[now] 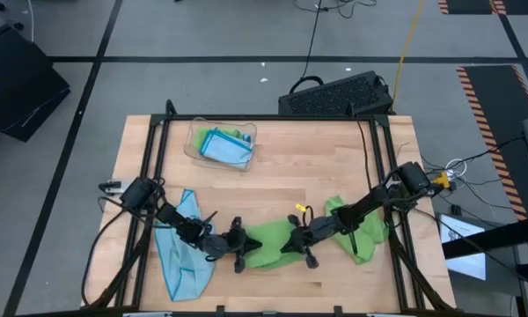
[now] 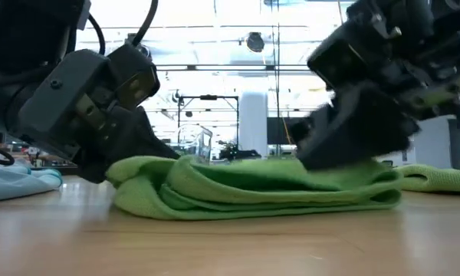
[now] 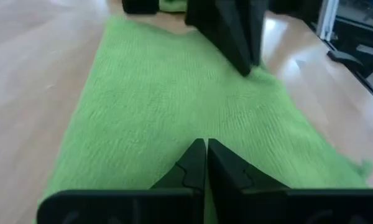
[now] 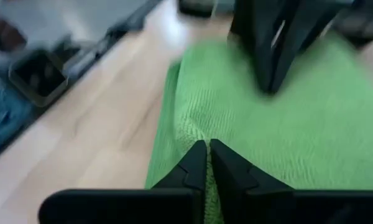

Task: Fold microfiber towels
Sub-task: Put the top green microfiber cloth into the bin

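The lime green towel (image 1: 268,245) lies folded at 6 o'clock on the surface (image 1: 299,172). The left gripper (image 1: 238,248) and right gripper (image 1: 301,246) are each pinched shut on an opposite end of it, probably to carry a fold. A blue towel (image 1: 180,255) lies at 8 o'clock and another green towel (image 1: 356,231) at 4. Farther off, toward 11, the clear tray (image 1: 220,145) leaves bare wood between.
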